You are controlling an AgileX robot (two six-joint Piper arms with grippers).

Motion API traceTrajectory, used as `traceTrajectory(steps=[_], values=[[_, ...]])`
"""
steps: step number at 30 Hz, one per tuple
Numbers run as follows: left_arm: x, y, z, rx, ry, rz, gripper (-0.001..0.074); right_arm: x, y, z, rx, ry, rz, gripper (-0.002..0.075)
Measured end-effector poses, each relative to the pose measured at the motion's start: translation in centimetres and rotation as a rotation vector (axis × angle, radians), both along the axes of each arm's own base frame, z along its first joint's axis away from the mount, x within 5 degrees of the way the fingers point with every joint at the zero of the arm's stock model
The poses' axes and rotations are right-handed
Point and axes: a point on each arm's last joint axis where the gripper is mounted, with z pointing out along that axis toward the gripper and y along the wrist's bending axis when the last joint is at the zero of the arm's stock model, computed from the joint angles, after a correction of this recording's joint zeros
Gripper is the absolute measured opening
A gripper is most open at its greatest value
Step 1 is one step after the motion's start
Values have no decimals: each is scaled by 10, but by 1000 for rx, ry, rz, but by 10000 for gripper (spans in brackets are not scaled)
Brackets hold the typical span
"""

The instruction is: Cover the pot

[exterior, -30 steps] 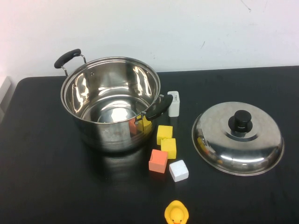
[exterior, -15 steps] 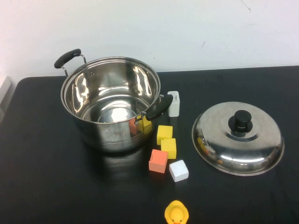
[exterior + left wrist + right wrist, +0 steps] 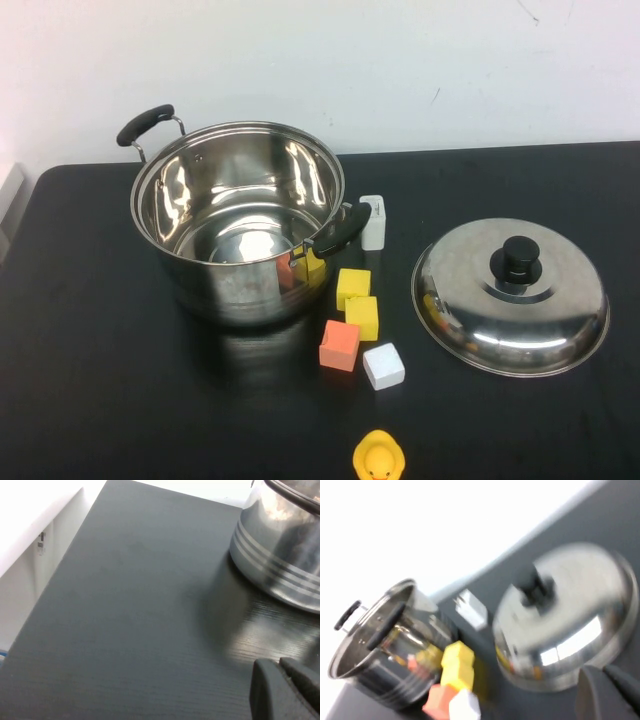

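We see a big black table. It fills most of the high view.

The pot is the biggest thing on it. It is shiny and round, and it stands upright on the left side of the table, toward the back. It is open on top, and we can see its bare inside. It has two black handles, one at the back left and one at the front right.

The lid is next in size. It lies flat on the right side of the table, well apart from the pot, with its black knob pointing up.

Between them are little blocks. A white block stands just beside the pot's front handle. Two yellow blocks sit touching each other. An orange block and another white block sit in front of them. A small yellow duck is at the near edge.

The left gripper shows only as a dark bit in its own wrist view, low over the table near the pot. The right gripper shows as a dark bit near the lid's rim. Both claws are pressed together.
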Motion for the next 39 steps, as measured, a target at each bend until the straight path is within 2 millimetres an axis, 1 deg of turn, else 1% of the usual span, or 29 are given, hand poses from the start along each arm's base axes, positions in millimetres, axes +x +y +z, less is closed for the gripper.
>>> traceTrajectory(steps=[2,4,7,11,13,17,21,23,25,27,29,31,32,36,38,39], values=[[0,0,0,0,0,0,-2,-3,0,23,-141,-107,29,-2],[0,0,0,0,0,0,-1,-6,1,52,-272,-209,46,-2],[0,0,0,4,0,-1,-1,-3,2,89,-442,-267,83,-2],[0,0,0,4,0,-1,-1,13,5,123,-589,-265,153,-2],[0,0,0,4,0,-1,-1,26,7,132,-614,-236,190,-2],[0,0,0,2,0,-1,-1,52,7,132,-618,-160,214,-2],[0,0,0,2,0,-1,-1,78,3,126,-559,-95,152,-2],[0,0,0,2,0,-1,-1,89,5,123,-552,-88,135,-2],[0,0,0,2,0,-1,-1,102,12,120,-567,-101,138,-2],[0,0,0,2,0,-1,-1,116,24,116,-594,-137,150,2],[0,0,0,2,0,-1,-1,131,37,111,-631,-189,163,32],[0,0,0,2,0,-1,-1,146,48,104,-654,-234,161,103],[0,0,0,2,0,-1,-1,156,52,98,-655,-247,150,162],[0,0,0,2,0,-1,-1,189,62,69,-588,-250,81,455],[0,0,0,2,0,-1,-1,200,66,56,-561,-259,57,540],[0,0,0,2,0,-1,-1,206,68,48,-556,-263,53,564]])
